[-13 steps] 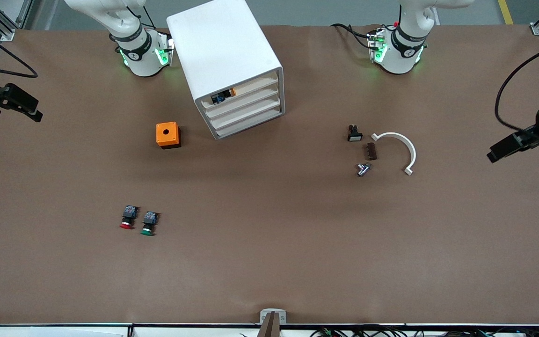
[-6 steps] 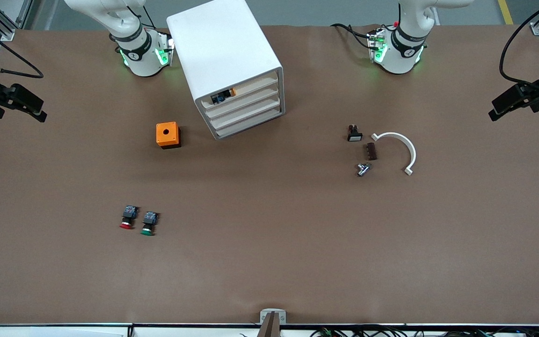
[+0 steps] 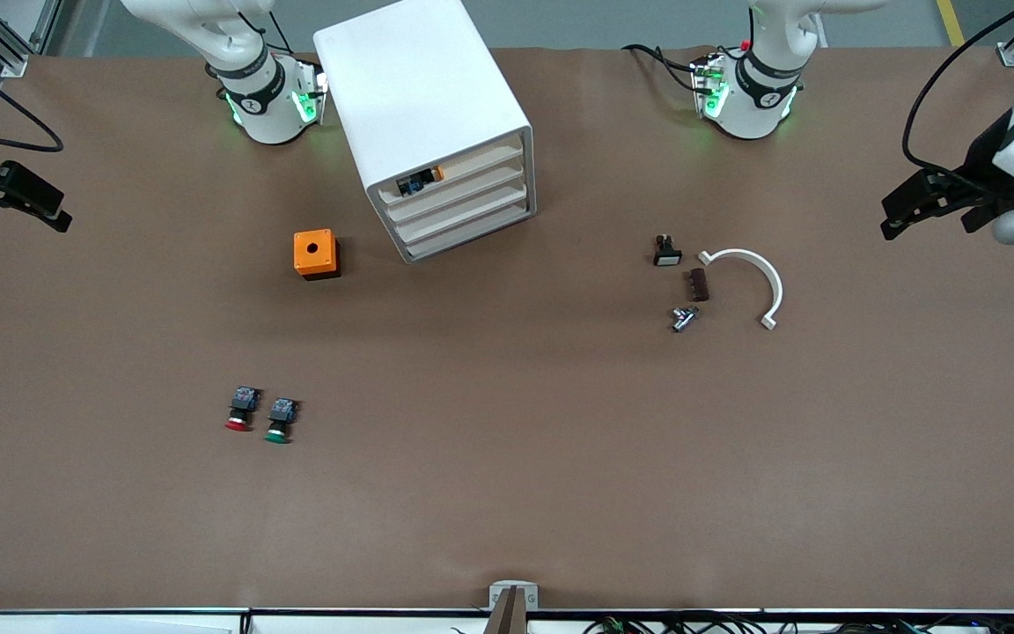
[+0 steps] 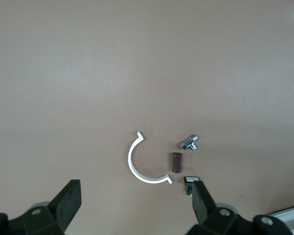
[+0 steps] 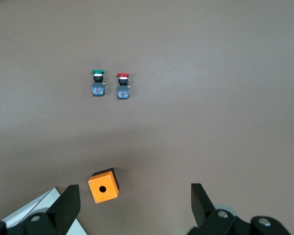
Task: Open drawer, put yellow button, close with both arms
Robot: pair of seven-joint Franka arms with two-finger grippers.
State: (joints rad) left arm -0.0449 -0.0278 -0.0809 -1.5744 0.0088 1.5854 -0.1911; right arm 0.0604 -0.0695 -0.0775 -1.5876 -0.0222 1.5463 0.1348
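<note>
The white cabinet [image 3: 426,106] stands between the arm bases, and its corner shows in the right wrist view [image 5: 36,211]. Its top drawer [image 3: 470,164] sits pushed in, level with the three lower ones. The yellow button [image 3: 420,181] lies inside it and shows through the front slot. My right gripper [image 3: 47,210] is open and empty, up in the air over the right arm's end of the table; in its wrist view [image 5: 133,193] it is near the orange box. My left gripper [image 3: 890,216] is open and empty over the left arm's end; in its wrist view [image 4: 135,193] it is near the curved clip.
An orange box [image 3: 316,254] [image 5: 103,185] stands beside the cabinet. Red-capped [image 3: 241,409] [image 5: 123,86] and green-capped [image 3: 280,420] [image 5: 97,83] buttons lie nearer the camera. A white curved clip [image 3: 749,282] [image 4: 139,166], brown block [image 3: 699,284], metal fitting [image 3: 683,318] and small switch [image 3: 666,251] lie toward the left arm's end.
My left gripper has moved up the front view and then in toward the table's middle. My right gripper has shifted slightly at its end. Nothing on the table moved.
</note>
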